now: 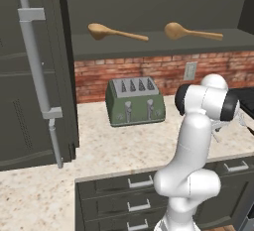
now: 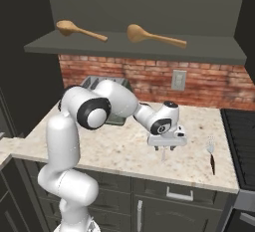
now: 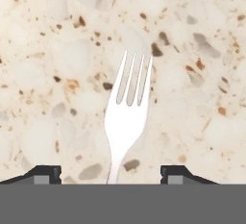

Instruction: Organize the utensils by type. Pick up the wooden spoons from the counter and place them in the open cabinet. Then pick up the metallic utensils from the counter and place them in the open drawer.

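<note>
— Both light-brown wooden spoons (image 2: 79,31) already lie on the dark grey-green cabinet shelf (image 2: 209,51), upper frame; what's left?

— The beige speckled counter (image 2: 124,149); the dark two-finger gripper (image 2: 165,149) hangs spread over an all-silver fork (image 3: 127,117), frame centre, nothing held; the dark-handled fork (image 2: 211,156) lies lower right; pinching that thin neck could skid it.

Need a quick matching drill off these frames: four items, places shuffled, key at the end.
Items:
1. wooden spoons
2. toaster
3. silver fork
4. brown-handled fork

Places:
A. counter, against the brick wall
B. counter, near the stovetop
C. cabinet shelf
D. counter, under the open gripper

Pairs: 1-C, 2-A, 3-D, 4-B
</note>
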Motion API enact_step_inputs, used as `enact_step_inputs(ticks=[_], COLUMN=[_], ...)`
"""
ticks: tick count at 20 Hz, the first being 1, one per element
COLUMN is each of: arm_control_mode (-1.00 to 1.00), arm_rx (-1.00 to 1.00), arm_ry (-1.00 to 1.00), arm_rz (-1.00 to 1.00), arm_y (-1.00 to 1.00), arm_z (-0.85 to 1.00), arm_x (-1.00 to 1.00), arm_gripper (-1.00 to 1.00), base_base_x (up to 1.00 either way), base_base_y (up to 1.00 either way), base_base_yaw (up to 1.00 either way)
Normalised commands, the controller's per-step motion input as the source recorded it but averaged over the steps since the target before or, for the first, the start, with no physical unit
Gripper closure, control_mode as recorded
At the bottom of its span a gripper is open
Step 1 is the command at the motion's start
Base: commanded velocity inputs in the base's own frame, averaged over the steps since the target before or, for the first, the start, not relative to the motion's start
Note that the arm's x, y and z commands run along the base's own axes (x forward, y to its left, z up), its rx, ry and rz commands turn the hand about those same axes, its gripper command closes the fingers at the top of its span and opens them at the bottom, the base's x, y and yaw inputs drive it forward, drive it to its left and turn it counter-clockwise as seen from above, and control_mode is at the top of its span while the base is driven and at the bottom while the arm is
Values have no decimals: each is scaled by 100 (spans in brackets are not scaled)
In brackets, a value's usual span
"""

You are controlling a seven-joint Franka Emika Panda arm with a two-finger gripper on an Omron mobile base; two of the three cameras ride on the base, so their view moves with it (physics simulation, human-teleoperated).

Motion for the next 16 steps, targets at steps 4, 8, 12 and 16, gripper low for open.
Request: enact_step_inputs(ticks=[4, 8, 12, 16], arm_control_mode=[-100, -100, -100, -100], arm_rx=[0, 0, 0, 0], arm_ry=[3, 3, 0, 0], arm_rz=[0, 0, 0, 0], arm_y=[3, 11, 23, 23], arm_z=[-66, -56, -53, -49], arm_x=[-13, -23, -33, -37], arm_gripper=[100, 100, 100, 100], base_base_x=[0, 0, 0, 0], base_base_y=[0, 0, 0, 0], base_base_yaw=[0, 0, 0, 0])
